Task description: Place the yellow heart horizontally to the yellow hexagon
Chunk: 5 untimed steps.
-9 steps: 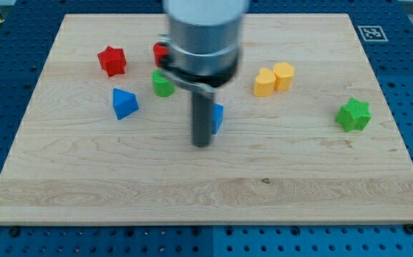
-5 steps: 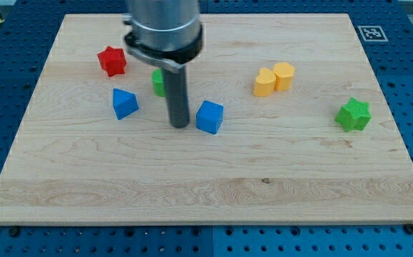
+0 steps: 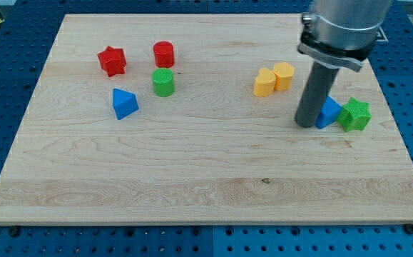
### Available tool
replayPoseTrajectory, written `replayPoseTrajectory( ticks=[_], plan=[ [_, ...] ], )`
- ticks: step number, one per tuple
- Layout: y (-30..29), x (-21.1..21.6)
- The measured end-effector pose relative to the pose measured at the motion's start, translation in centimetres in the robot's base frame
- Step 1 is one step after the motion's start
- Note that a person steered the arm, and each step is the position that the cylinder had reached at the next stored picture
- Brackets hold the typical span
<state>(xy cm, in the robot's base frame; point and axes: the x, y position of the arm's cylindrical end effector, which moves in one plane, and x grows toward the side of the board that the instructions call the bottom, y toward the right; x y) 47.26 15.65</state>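
Note:
The yellow heart (image 3: 264, 83) lies right of the board's middle, touching the yellow hexagon (image 3: 284, 76) on its right and a little above. My tip (image 3: 305, 124) rests on the board below and to the right of them, apart from both. It presses against the left side of a blue cube (image 3: 328, 112), which touches the green star (image 3: 355, 115) on its right.
At the view's upper left lie a red star (image 3: 111, 61), a red cylinder (image 3: 163, 53), a green cylinder (image 3: 163, 83) and a blue triangular block (image 3: 124, 103). The wooden board (image 3: 206, 193) ends close to the right of the green star.
My tip first went left around the blue cube, then swept far to the right, carrying the cube from the board's middle to the green star. The yellow blocks have not moved.

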Motion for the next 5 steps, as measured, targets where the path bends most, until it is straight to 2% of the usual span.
replayPoseTrajectory(
  ticks=[1,5],
  plan=[
    [-2.1,0.8],
    [-28.1,0.8]
  ],
)
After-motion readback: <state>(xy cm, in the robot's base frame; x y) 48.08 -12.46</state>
